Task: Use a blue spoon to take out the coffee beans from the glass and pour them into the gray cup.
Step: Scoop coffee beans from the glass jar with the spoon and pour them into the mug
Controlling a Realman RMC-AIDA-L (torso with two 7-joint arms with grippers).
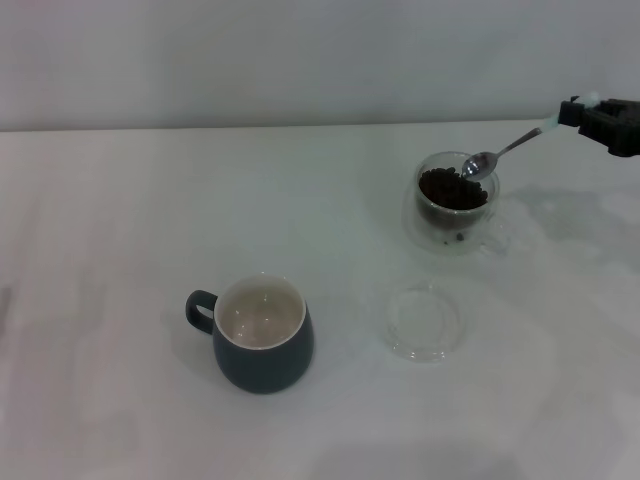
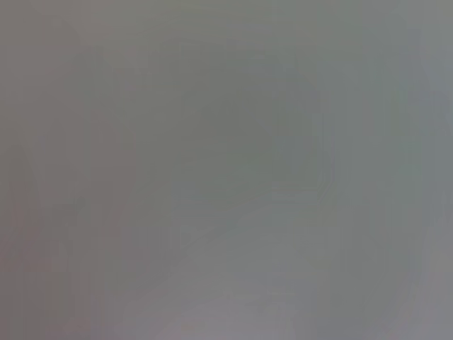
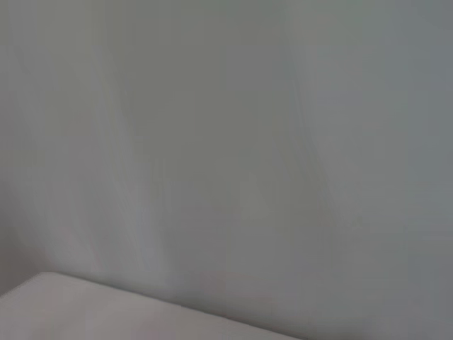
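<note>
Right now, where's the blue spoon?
Head view, far right: the blue spoon is held by the right gripper, its bowl over the glass rim just above the coffee beans.

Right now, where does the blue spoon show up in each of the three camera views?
Head view: the blue spoon is at upper right, handle held by the right tool, its bowl at the rim of the glass over the coffee beans.
Left wrist view: not in it; only a blank gray field.
Right wrist view: not in it; only the white table's edge and a plain pale surface.
Shared landmark: the white table's edge, which appears in the head view and the right wrist view.
</note>
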